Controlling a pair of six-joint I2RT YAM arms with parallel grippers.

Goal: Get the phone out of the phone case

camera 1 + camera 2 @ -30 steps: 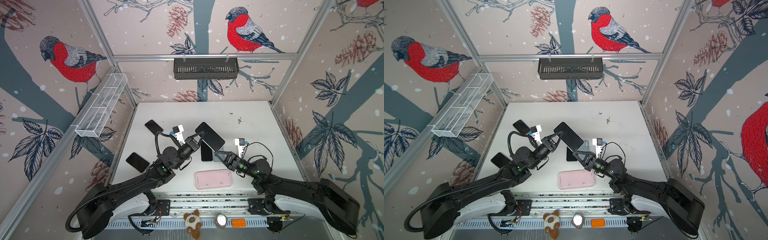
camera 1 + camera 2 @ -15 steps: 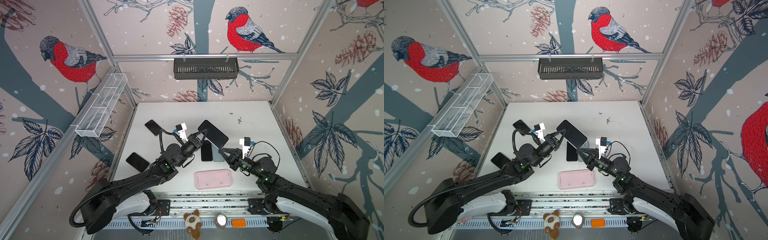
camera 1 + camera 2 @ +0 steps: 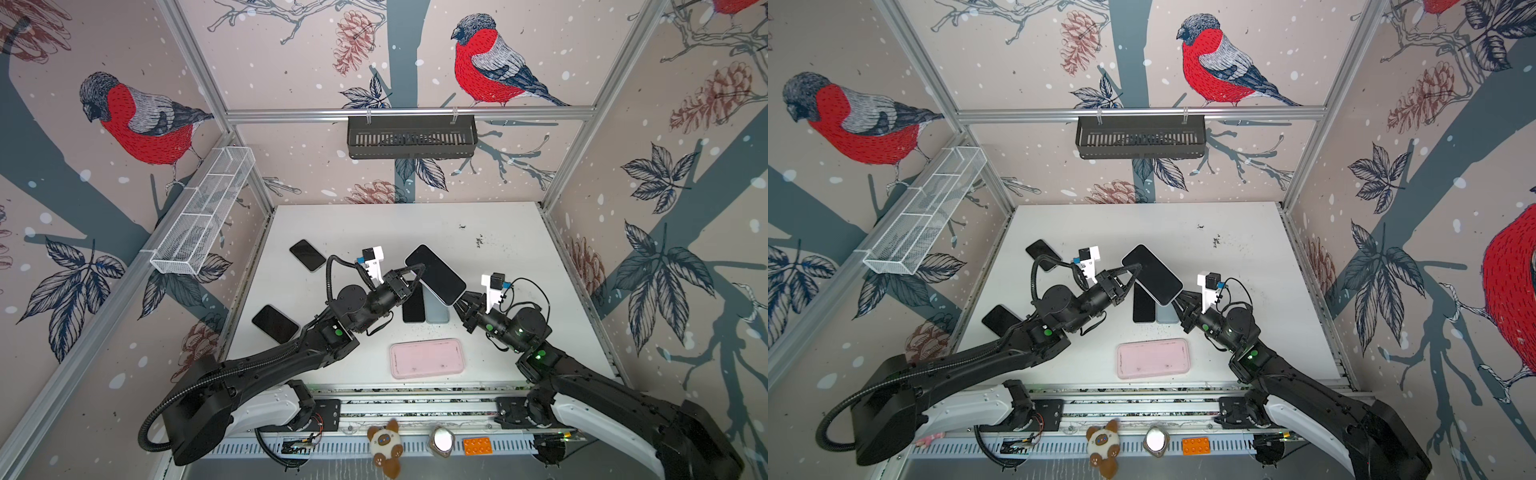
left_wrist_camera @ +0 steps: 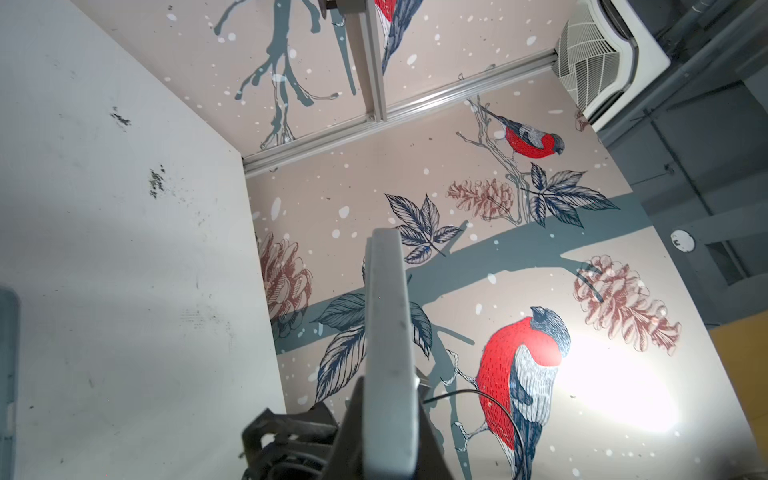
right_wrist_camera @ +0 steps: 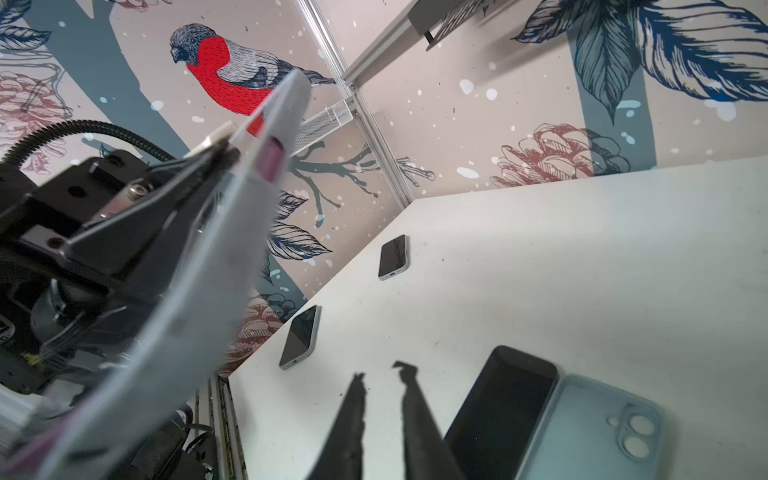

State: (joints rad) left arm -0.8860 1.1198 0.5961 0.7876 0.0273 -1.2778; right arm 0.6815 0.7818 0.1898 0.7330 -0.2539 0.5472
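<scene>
Clearance is tightest over the middle of the worktop point(image 3: 374, 224). There the left pincer point(image 3: 417, 277) is clamped on one long edge of the phone point(image 3: 435, 274) and holds it tilted in the air, dark screen up. In the right wrist view a translucent grey phone case point(image 5: 199, 291) seems to wrap its underside. The right pincer point(image 5: 381, 374) sits just under the phone's lower corner, jaws a narrow gap apart with nothing between them.

Directly beneath lie a black phone point(image 3: 413, 309) and a pale blue case point(image 3: 437, 316), side by side and touching. A pink case point(image 3: 427, 358) lies near the front edge, apart from both arms. A dark phone point(image 3: 307, 254) and a second dark phone point(image 3: 275, 324) lie toward the left edge. Open white surface stretches behind and to the right of the arms.
</scene>
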